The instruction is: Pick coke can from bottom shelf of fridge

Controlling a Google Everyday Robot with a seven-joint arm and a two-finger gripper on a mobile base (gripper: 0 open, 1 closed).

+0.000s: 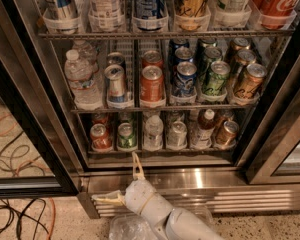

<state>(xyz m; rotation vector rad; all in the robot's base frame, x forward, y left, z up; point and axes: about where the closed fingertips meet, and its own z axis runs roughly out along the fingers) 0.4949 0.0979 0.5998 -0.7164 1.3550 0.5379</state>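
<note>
The coke can [100, 137] is a small red can with a silver top, standing at the left end of the bottom shelf [160, 151] of the fridge [220, 180]. It sits in a clear tray next to a green can [125, 136]. My gripper [116, 177] is outside the fridge, low in front of the steel base, below and slightly right of the coke can. It is open and empty: one finger [137, 167] points up toward the shelf, the other finger [108, 199] points left.
The bottom shelf also holds a small bottle [153, 132], a silver can [177, 133], a dark bottle [205, 126] and a brown can [226, 133]. Black door frames flank the opening. Cables [20, 214] lie on the floor at left. Clear plastic [127, 229] lies beneath my arm.
</note>
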